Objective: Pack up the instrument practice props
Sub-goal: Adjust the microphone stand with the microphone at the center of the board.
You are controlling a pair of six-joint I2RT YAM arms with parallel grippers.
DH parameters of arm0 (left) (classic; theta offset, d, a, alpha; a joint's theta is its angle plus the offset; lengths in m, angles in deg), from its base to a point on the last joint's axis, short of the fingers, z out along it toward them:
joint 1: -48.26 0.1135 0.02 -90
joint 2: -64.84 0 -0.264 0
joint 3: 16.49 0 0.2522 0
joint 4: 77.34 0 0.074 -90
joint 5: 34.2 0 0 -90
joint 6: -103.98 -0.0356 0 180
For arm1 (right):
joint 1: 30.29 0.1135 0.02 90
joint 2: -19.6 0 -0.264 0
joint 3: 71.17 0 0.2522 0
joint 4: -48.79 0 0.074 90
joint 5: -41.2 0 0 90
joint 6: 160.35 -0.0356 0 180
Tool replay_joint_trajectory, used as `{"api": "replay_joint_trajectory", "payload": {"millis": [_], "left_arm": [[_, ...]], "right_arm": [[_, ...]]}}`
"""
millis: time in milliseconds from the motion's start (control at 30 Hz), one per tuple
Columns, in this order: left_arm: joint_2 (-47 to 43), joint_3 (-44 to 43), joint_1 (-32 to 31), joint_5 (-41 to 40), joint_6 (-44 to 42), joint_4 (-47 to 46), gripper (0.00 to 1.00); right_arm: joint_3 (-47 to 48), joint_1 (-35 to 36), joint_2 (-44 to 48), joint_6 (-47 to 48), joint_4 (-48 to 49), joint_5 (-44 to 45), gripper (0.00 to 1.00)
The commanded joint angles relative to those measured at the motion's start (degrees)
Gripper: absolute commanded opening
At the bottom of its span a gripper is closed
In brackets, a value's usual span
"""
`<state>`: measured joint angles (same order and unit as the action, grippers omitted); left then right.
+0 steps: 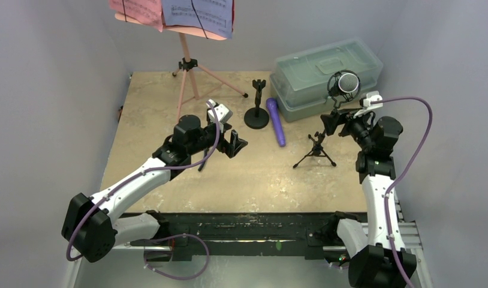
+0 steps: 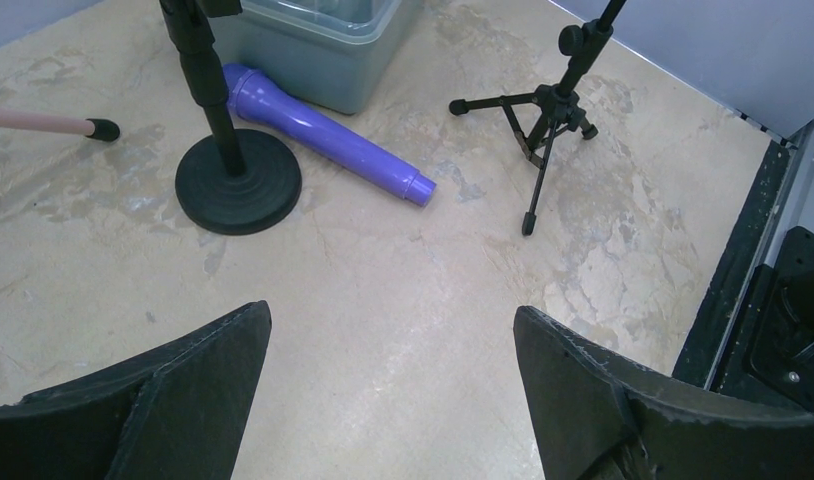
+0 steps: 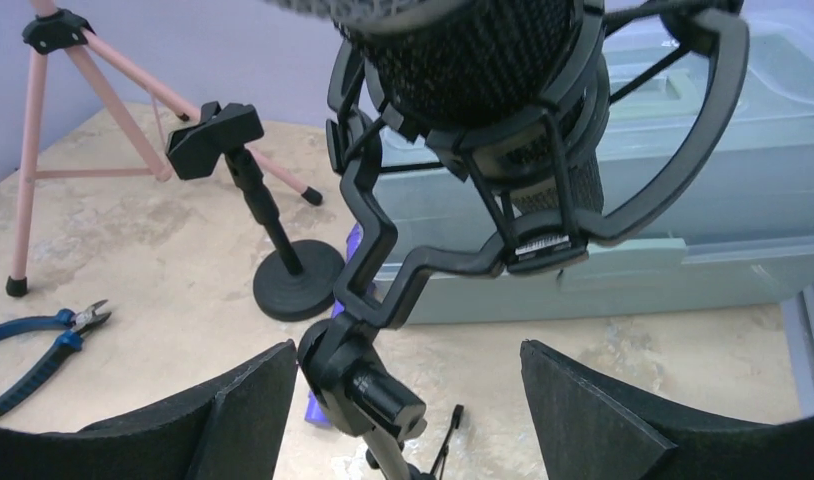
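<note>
The pink tripod music rack stands at the back left and carries a pink sheet and a lavender sheet. A round-based black mic support stands mid-table, with the purple mic lying beside it. The black silver-headed mic sits in a shock mount on a small tripod support. My right gripper is open around that support's swivel joint, which is close to the left finger. Over bare table, my left gripper is open and holds nothing.
A translucent greenish lidded box stands at the back right, just behind the silver-headed mic. Blue-handled pliers lie on the table near the pink rack's legs. Grey walls close in the left, back and right sides.
</note>
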<state>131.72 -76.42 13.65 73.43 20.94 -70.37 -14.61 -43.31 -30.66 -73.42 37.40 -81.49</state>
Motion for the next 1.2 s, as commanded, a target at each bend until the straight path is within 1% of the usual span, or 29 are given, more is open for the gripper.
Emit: {"api": "replay_joint_trajectory", "payload": {"millis": [0, 233, 433, 533, 667, 700, 833, 933, 1067, 1167], "left_arm": [[-1.9, -0.2, 0.3, 1.0, 0.8, -2.7, 0.91], [-3.1, -0.1, 0.4, 0.3, 0.4, -2.5, 0.91], [-2.6, -0.1, 0.3, 0.8, 0.7, -2.5, 0.91], [-2.6, -0.2, 0.4, 1.1, 0.8, -2.6, 0.9], [-2.9, -0.2, 0.3, 1.2, 0.8, -2.6, 0.9], [-2.9, -0.2, 0.3, 1.2, 0.8, -2.6, 0.9], [-2.8, -0.1, 0.3, 1.6, 0.9, -2.6, 0.9], [-2.9, -0.2, 0.3, 1.7, 0.9, -2.6, 0.9], [-2.9, -0.2, 0.3, 1.8, 0.8, -2.6, 0.9], [-2.9, -0.2, 0.4, 2.0, 0.8, -2.5, 0.9]], "right_arm": [[2.5, 0.5, -0.6, -1.4, 5.0, -1.6, 0.84], [4.7, 3.4, -2.2, -0.4, 4.2, 0.0, 0.73], [5.2, 3.7, -1.6, 1.2, 3.2, 2.8, 0.68], [5.1, 3.7, -1.5, 2.2, 3.0, 2.6, 0.61], [5.3, 3.7, -1.4, 2.7, 2.4, 1.1, 0.45], [5.3, 3.7, -1.3, 4.3, 2.2, 0.6, 0.42], [5.5, 3.7, -0.7, 6.1, 1.0, -3.4, 0.27], [6.2, 3.7, -0.4, 7.9, -1.0, -7.8, 0.18], [7.5, 3.4, 0.0, 11.4, -5.2, -15.9, 0.09], [8.3, 3.2, 0.1, 13.0, -7.2, -22.3, 0.06]]}}
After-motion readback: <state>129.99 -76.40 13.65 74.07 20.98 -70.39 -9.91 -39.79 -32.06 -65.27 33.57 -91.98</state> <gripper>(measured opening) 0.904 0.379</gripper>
